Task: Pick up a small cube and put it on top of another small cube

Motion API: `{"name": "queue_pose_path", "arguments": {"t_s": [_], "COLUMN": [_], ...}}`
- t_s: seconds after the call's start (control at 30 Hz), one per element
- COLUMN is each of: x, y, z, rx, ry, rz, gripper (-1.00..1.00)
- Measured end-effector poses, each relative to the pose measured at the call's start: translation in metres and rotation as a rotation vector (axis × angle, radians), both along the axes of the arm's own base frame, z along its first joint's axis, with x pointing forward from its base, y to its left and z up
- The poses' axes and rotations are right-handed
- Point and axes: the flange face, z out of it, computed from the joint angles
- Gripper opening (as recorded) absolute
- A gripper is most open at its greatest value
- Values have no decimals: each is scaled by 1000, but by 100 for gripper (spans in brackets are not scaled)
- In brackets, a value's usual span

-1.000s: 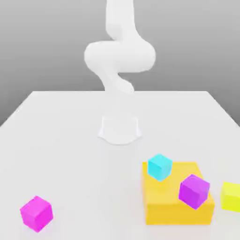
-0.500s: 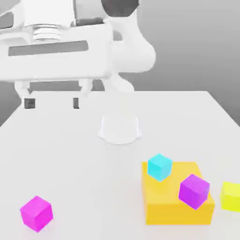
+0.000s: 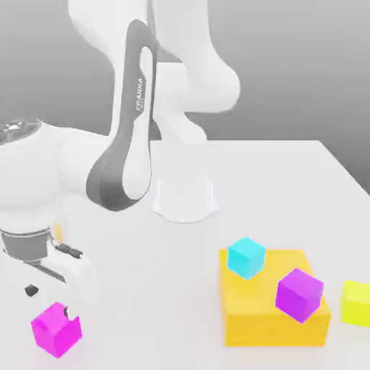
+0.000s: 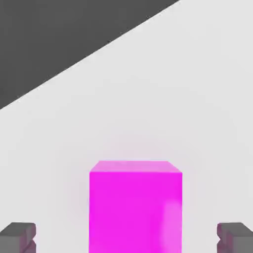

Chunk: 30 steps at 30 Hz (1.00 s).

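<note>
Half a second ago my arm hung high over the far side of the white tabletop (image 3: 289,181); now it has swung down toward the near corner on the exterior view's left, and my tool (image 3: 49,302) sits just above the small bright magenta-pink plastic-looking cube (image 3: 56,329), which has not moved. In the hand view that cube (image 4: 135,205) stands centred between my two dark grey fingertips (image 4: 18,236), which are spread wide with clear space on either side, so nothing is gripped yet. I judge the approach nearly done: a little more descent, then closing, should give me the grasp. The target, the small cyan plain cube (image 3: 246,257), rests on the far corner of the large flat orange block (image 3: 273,318), well apart from me toward the exterior view's right; a violet-purple cube (image 3: 298,294) shares that block and a yellow cube (image 3: 356,301) sits just beside it. All the cubes are sharp-edged, smooth and matte, uniformly coloured, and the tabletop is flat and featureless.
</note>
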Motion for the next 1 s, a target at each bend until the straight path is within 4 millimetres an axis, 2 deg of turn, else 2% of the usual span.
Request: {"name": "queue_pose_path", "arguments": {"t_s": [0.03, 0.07, 0.27, 0.33, 0.47, 0.53, 0.63, 0.77, 0.87, 1.0], "x": [-1, -1, -2, -1, 1, 15, 35, 47, 43, 22], "y": [0, 0, 0, 0, 5, 38, 99, 187, 266, 350], "z": [-14, -21, -24, -10, 37, 52, 73, 100, 122, 151], "rx": [1, 1, 1, 1, 3, 11, 22, 28, 28, 20], "ry": [1, 1, 2, 1, 1, -1, -4, -5, -5, -2], "rz": [-1, -2, -3, -1, 17, 161, 417, 771, 1074, 1434], "gripper": [0, -100, -100, -100, -100, -100, -100, -100, -100, -100]}}
